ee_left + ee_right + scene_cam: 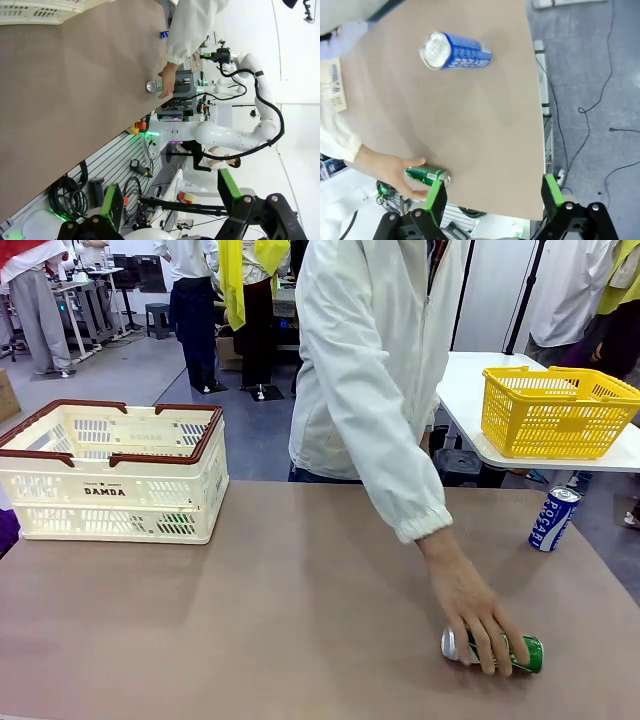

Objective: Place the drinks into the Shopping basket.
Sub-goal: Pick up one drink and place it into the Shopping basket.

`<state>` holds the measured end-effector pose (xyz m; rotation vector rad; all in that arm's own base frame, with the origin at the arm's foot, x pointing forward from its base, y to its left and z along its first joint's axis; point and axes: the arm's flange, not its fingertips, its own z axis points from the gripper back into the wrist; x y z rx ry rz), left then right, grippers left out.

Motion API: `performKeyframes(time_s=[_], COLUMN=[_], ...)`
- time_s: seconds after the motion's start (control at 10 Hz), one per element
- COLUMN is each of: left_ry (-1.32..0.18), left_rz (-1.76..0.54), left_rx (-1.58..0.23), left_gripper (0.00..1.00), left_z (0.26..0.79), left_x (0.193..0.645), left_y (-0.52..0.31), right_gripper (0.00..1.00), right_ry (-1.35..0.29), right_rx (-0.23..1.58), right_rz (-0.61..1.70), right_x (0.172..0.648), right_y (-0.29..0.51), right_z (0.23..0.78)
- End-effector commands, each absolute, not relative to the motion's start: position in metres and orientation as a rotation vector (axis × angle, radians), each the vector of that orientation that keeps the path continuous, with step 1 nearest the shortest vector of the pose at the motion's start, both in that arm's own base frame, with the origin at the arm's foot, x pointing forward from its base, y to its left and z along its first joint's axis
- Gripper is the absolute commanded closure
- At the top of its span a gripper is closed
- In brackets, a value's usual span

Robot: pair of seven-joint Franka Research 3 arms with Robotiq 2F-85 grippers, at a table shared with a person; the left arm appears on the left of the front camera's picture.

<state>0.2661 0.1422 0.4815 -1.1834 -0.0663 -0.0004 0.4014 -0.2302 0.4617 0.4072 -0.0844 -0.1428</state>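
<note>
The tabletop (250,620) is a plain, matte brown sheet. Past it the room has a grey floor, with people standing about at far benches. A white side table (470,390) off the far right corner carries a yellow mesh basket (555,410).

The Shopping basket (60,490), cream with a brown rim, sits at the far left of the tabletop. A patch of green shows through its lower slots, but I cannot tell what it is.

A person in a white jacket (370,360) stands at the far side and reaches down across the right half. Their hand (470,610) lies over a green can (520,652), which is on its side near the front right edge with its silver top pointing left. A blue can (553,518) stands upright by the right edge, well apart from the green one and far from the Shopping basket.

The reaching arm and hand cover most of the green can. Nothing crowds the blue can.

In the left wrist view the left jaws are spread wide, green pads (112,205) apart with nothing between them. The right jaws hang above the front edge, equally released, pads (436,197) apart and gripping nothing.
</note>
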Motion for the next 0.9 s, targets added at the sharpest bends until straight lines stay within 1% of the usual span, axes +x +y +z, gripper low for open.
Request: performKeyframes(time_s=[0.0, 0.2, 0.4, 0.6, 0.8], left_ry=[-0.069, -0.069, -0.069, -0.069, -0.069], left_rz=[0.002, 0.002, 0.002, 0.002, 0.002], left_rx=[-1.201, -1.201, -1.201, -1.201, -1.201], left_gripper=[0.00, 0.00, 0.00, 0.00, 0.00], left_z=[0.484, 0.484, 0.484, 0.484, 0.484], left_x=[0.265, 0.265, 0.265, 0.265, 0.265], left_y=[0.141, 0.141, 0.141, 0.141, 0.141], right_gripper=[0.00, 0.00, 0.00, 0.00, 0.00], right_ry=[-0.035, -0.040, -0.055, -0.033, 0.037], right_rx=[0.293, 0.319, 0.277, 0.174, 0.134], right_rz=[-0.130, -0.155, -0.131, -0.047, 0.008], right_x=[0.419, 0.417, 0.413, 0.438, 0.468], right_y=[-0.208, -0.216, -0.199, -0.154, -0.112], right_z=[0.470, 0.470, 0.474, 0.479, 0.482])
